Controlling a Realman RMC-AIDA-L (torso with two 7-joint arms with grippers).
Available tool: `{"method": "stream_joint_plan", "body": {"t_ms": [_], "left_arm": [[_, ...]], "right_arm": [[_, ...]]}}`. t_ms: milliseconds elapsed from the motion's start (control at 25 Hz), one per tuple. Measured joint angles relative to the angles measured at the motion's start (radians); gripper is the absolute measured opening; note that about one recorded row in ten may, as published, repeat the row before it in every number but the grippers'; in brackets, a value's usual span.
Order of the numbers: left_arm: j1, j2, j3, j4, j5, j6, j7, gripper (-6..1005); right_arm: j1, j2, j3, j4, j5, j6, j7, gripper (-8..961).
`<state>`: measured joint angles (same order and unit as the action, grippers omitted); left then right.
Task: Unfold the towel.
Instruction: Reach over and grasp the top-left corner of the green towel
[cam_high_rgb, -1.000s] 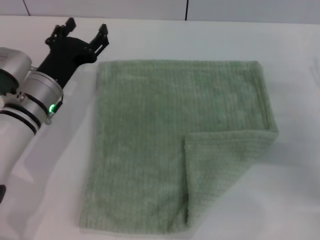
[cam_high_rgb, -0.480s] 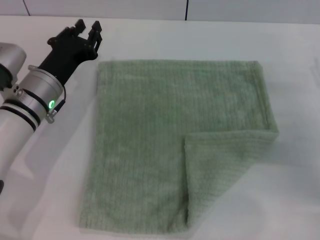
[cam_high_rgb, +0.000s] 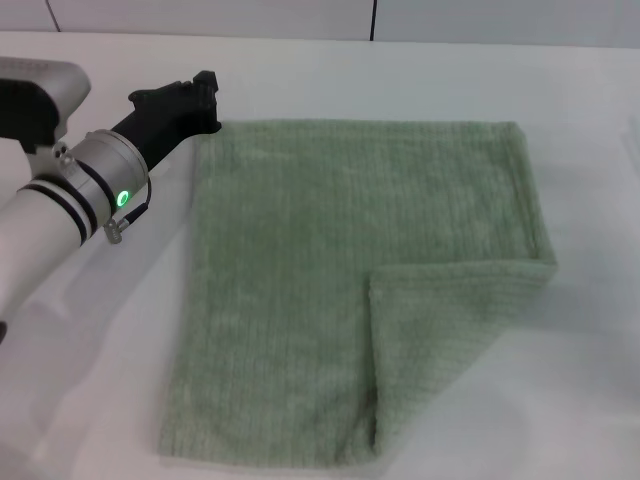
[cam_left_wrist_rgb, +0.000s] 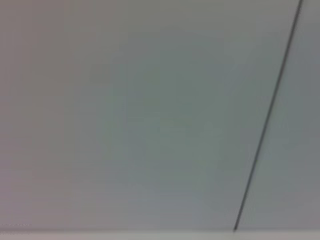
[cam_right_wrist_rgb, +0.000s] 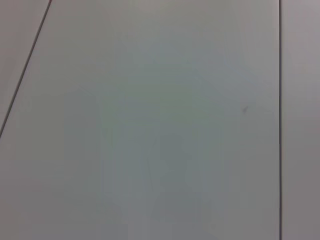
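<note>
One towel (cam_high_rgb: 360, 290), pale sage green and ribbed, lying flat on one white table (cam_high_rgb: 590, 160). Spread across the middle of the head view, its far edge running straight and its left edge dropping toward the near side. Near right corner folded over onto the cloth, making a doubled flap (cam_high_rgb: 450, 340) with a diagonal outer edge and an upright crease at its left. Hemmed border visible down the right side above that flap.

One gripper in the head view: the left gripper (cam_high_rgb: 205, 95), black, at the towel's far left corner, tip just at the cloth's edge. Whether touching the cloth or only beside it cannot be told. Seen edge-on, fingers appearing pressed together with no gap between them; nothing visibly pinched. Behind it, the silver arm with black bands and one green light (cam_high_rgb: 122, 198), reaching in from the left.

Right gripper nowhere in the head view.

Left wrist view: only a plain pale surface crossed by one thin dark line (cam_left_wrist_rgb: 270, 115), no towel, no fingers. Right wrist view: the same sort of pale panels with two thin seams, one at each side (cam_right_wrist_rgb: 279, 120); no towel either.
</note>
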<state>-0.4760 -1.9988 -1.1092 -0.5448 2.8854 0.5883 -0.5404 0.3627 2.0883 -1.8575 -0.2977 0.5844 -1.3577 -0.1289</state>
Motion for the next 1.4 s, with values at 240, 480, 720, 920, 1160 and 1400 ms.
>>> {"method": "stream_joint_plan", "body": {"t_ms": [240,480,720,920,1160,1400], "left_arm": [[-0.011,0.011,0.006,-0.082,0.001,-0.198,0.011,21],[-0.02,0.024,0.024,-0.137,0.002,-0.332,0.022,-2],[-0.053,0.003,0.02,-0.153,0.002,-0.479,0.115,-3],[-0.06,-0.028,-0.013,-0.142,0.002,-0.493,0.186,-3],[-0.094,-0.052,-0.037,-0.072,0.001,-0.472,0.199,-2],[-0.132,-0.062,-0.049,0.002,0.001,-0.446,0.201,-2]], "right_arm": [[-0.004,0.002,-0.005,0.0,0.0,-0.002,0.0,802],[-0.004,0.002,-0.008,0.0,0.0,-0.002,0.0,802],[-0.005,0.003,-0.01,0.0,0.0,-0.002,-0.001,803],[-0.005,0.003,-0.011,0.0,-0.001,-0.002,-0.001,804],[-0.005,0.003,-0.013,-0.001,-0.007,-0.002,-0.002,804],[-0.005,0.003,-0.013,-0.003,-0.008,-0.002,-0.002,803]]}}
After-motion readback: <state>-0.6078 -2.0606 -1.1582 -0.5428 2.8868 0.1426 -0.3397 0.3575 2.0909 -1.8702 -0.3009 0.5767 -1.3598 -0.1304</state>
